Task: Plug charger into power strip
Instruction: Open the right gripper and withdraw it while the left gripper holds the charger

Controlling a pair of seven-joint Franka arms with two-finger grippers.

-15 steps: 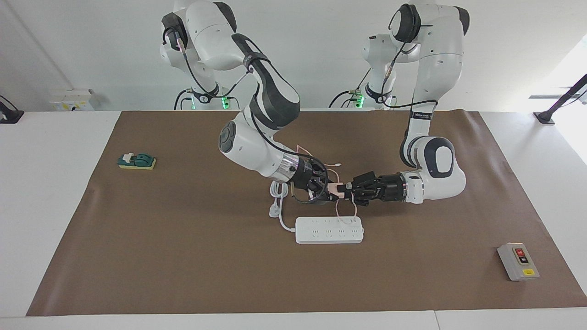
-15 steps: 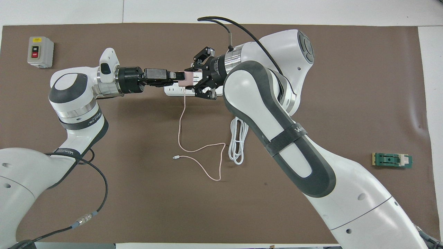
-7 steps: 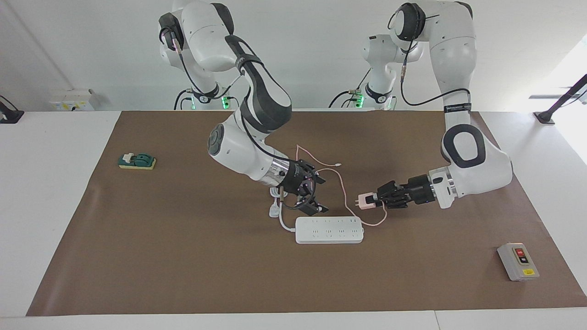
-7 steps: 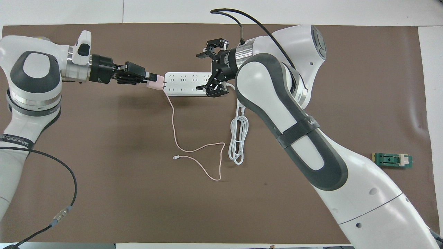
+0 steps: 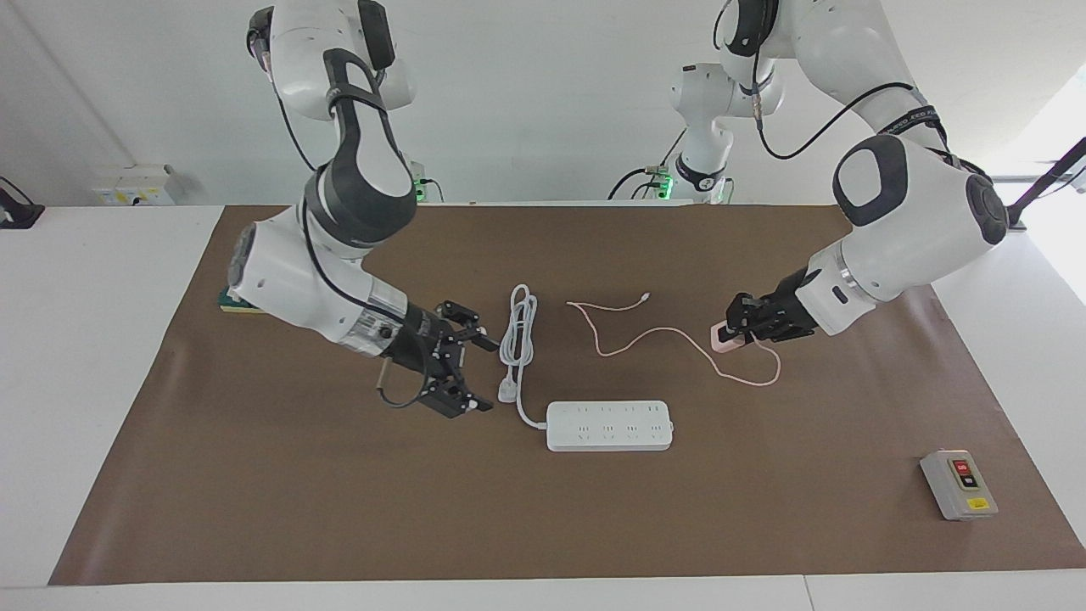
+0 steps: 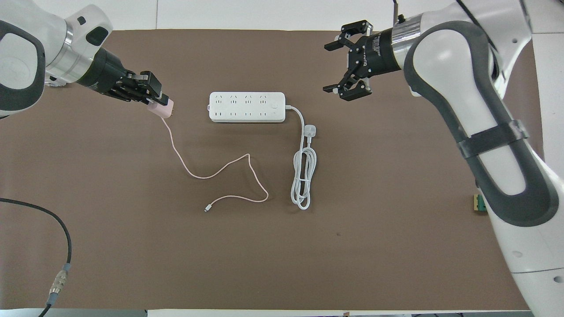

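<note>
The left gripper [image 5: 731,333] grips the charger [image 5: 723,337] well above the bench, toward the left arm's end from the strip [image 5: 609,425]. Turn the prongs downward, then centre them over a socket. The right gripper [image 5: 462,365] hovers spread, empty.

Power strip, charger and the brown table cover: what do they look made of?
The power strip: hard white plastic by its look, smooth with a slight sheen and moulded sockets. The charger, held in the left gripper: pale pink plastic, apparently matte, with thin prongs that are probably metal; its cable looks like soft rubbery sheath, lying in loose curves. The table cover: matte brown paper or thin sheet, faintly creased.
</note>
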